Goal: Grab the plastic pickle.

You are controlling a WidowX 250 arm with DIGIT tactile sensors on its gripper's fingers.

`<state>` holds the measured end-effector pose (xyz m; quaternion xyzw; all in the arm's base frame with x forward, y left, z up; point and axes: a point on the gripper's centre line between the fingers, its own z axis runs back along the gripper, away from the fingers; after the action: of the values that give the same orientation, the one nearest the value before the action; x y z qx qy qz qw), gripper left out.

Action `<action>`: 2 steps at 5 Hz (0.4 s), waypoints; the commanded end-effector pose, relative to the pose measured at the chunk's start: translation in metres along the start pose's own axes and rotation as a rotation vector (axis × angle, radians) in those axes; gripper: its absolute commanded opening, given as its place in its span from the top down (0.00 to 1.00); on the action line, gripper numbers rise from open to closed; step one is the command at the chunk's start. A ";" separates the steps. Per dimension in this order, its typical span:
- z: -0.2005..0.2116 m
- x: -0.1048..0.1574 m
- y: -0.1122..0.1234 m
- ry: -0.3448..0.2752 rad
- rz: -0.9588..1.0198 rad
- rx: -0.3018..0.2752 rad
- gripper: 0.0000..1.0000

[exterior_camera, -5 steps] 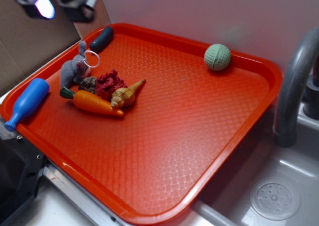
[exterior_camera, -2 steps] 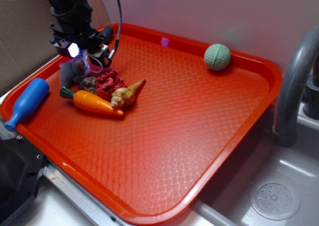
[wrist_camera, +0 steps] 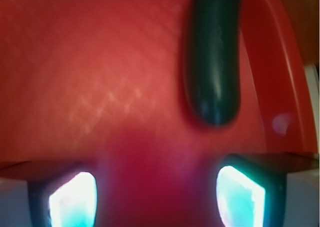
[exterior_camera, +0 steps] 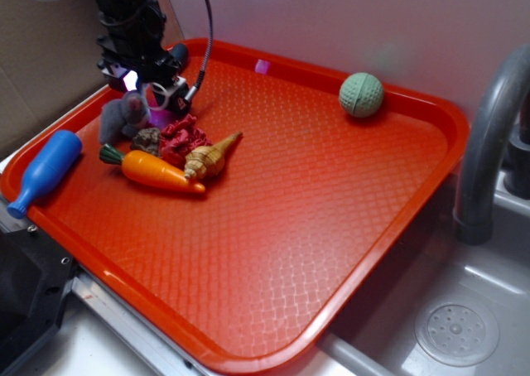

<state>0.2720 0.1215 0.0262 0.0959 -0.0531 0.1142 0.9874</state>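
The plastic pickle (exterior_camera: 177,55) is a near-black sausage-shaped toy lying at the back left corner of the orange tray (exterior_camera: 331,185), mostly hidden behind the arm. In the wrist view it (wrist_camera: 212,57) lies lengthwise along the tray's raised rim, ahead and to the right of the fingers. My gripper (exterior_camera: 151,94) hangs low over the tray just in front of the pickle. Its two glowing fingertips (wrist_camera: 72,199) stand wide apart with only bare tray (wrist_camera: 100,62) between them, so the gripper (wrist_camera: 156,199) is open and empty.
A grey plush mouse (exterior_camera: 124,115), a red crumpled toy (exterior_camera: 182,137), a shell-like toy (exterior_camera: 211,156) and an orange carrot (exterior_camera: 153,171) cluster right beside the gripper. A blue bottle toy (exterior_camera: 45,171) lies at the left rim, a green ball (exterior_camera: 361,94) at the back. A faucet (exterior_camera: 489,144) and sink (exterior_camera: 455,326) are at the right.
The arm has come down from the upper left onto the tray's back left corner and moved in over the tray toward the pickle. The toys have not moved.
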 end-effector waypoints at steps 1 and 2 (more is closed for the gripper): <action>0.000 0.017 0.028 -0.046 0.000 0.027 0.00; 0.012 0.027 0.016 -0.082 -0.017 0.050 0.00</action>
<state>0.2849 0.1363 0.0291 0.1205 -0.0669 0.1069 0.9847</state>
